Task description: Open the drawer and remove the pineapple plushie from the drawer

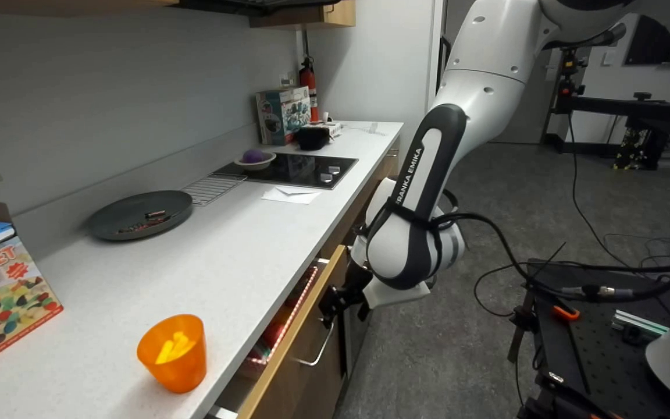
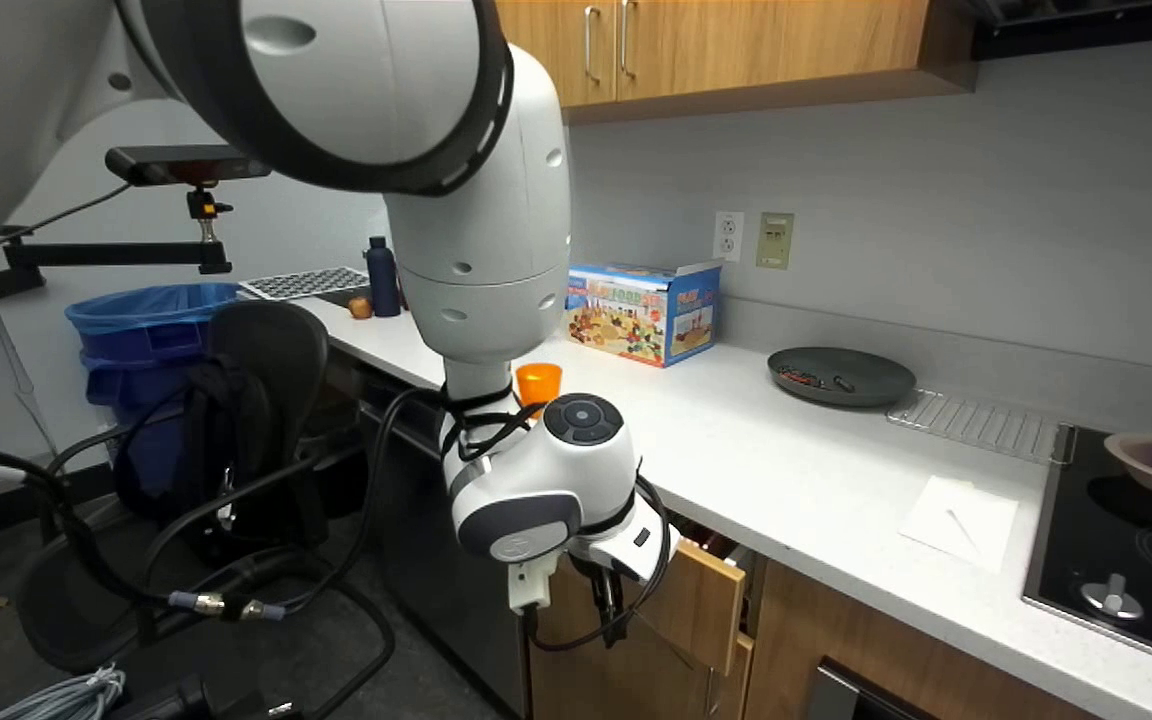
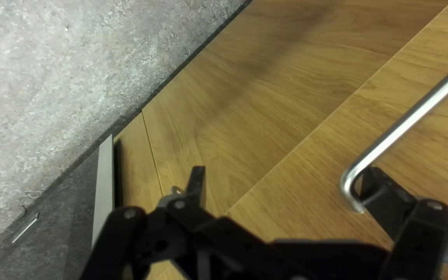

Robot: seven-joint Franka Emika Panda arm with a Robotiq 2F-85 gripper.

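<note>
The drawer [image 1: 300, 375] stands partly open; its wood front also shows in an exterior view [image 2: 701, 600] and in the wrist view [image 3: 321, 171]. Its silver bar handle [image 1: 319, 348] crosses the right of the wrist view [image 3: 399, 130]. My gripper [image 3: 285, 175] is open, fingers wide apart. One fingertip is tucked behind the handle's near end; the other finger stands away from it. In an exterior view the gripper [image 1: 329, 311] is at the drawer front, by the handle's far end. The pineapple plushie cannot be made out; the counter edge hides part of the drawer's inside.
Red items in a basket [image 1: 274, 337] show inside the drawer. An orange cup [image 1: 178, 352] stands near the counter edge above it. A food-set box [image 1: 3, 291], a dark pan [image 1: 140, 215] and a cooktop [image 1: 306, 169] are on the counter [image 1: 236, 250].
</note>
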